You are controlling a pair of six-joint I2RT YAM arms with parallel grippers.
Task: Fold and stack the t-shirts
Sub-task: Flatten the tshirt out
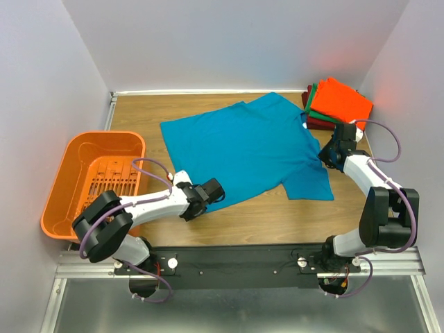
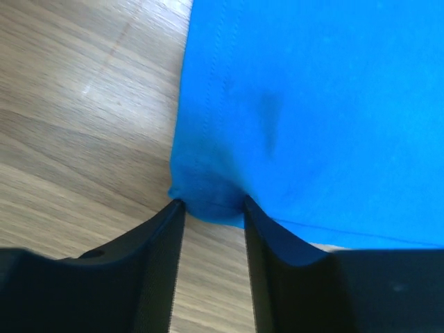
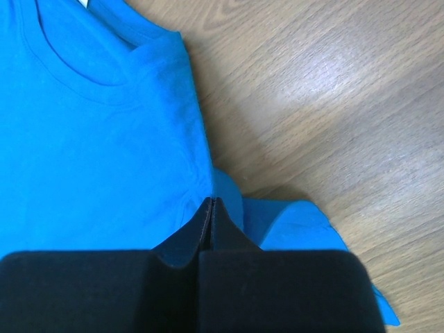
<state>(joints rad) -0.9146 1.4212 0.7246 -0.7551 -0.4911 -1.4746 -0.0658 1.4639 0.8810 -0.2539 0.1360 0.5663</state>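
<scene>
The teal-blue t-shirt (image 1: 243, 149) lies spread flat in the middle of the table, neck towards the right. My left gripper (image 1: 212, 194) is at its near hem corner. In the left wrist view the jaws of my left gripper (image 2: 211, 203) stand apart, with the bunched corner of the shirt (image 2: 312, 104) between the tips. My right gripper (image 1: 327, 156) is at the shirt's near shoulder. In the right wrist view my right gripper (image 3: 211, 202) is shut, pinching the cloth (image 3: 104, 139) at the shoulder seam beside the sleeve (image 3: 298, 225). Folded orange, green and dark red shirts (image 1: 340, 102) are stacked at the back right.
An orange plastic slotted basket (image 1: 66, 182) stands at the left edge of the wooden table (image 1: 263, 222). White walls close in the back and both sides. The black arm rail runs along the near edge.
</scene>
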